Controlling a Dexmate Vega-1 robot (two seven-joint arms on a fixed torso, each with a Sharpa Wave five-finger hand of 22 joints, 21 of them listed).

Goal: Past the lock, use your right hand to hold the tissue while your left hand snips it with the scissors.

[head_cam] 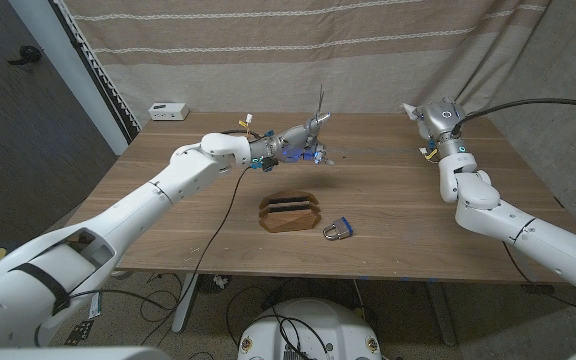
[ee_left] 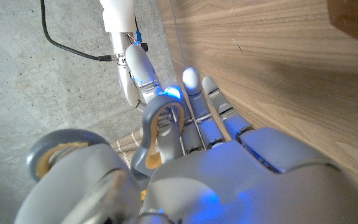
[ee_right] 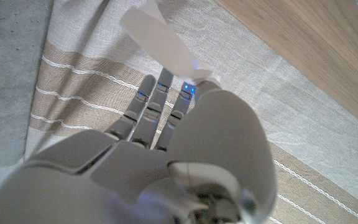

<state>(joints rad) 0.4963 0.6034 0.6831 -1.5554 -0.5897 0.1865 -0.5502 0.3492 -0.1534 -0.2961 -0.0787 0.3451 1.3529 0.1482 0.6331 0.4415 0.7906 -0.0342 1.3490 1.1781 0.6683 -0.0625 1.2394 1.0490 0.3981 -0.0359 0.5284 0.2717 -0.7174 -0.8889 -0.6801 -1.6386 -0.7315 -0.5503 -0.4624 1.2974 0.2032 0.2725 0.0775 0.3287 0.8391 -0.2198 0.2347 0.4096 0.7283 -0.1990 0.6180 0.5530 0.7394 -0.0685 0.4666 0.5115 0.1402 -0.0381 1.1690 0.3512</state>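
Left robot hand (head_cam: 303, 140) is raised above the far middle of the wooden worktop (head_cam: 388, 200), fingers clenched round grey-handled scissors (head_cam: 318, 118), blades pointing up. Right robot hand (head_cam: 430, 118) hovers at the far right edge w/ a thin white tissue (ee_right: 160, 43) pinched at its fingertips. Nearer: an oval wooden block (head_cam: 290, 212) w/ two slots; just beside it a small padlock (head_cam: 337, 230), metal shackle, blue body.

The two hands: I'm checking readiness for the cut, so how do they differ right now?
The left hand grips the scissors, blades pointing up, above the table's far middle; the right hand pinches a pale strip of tissue by the table's far right edge. The left arm reaches far across; the right arm bends back. Both hands are raised off the table.
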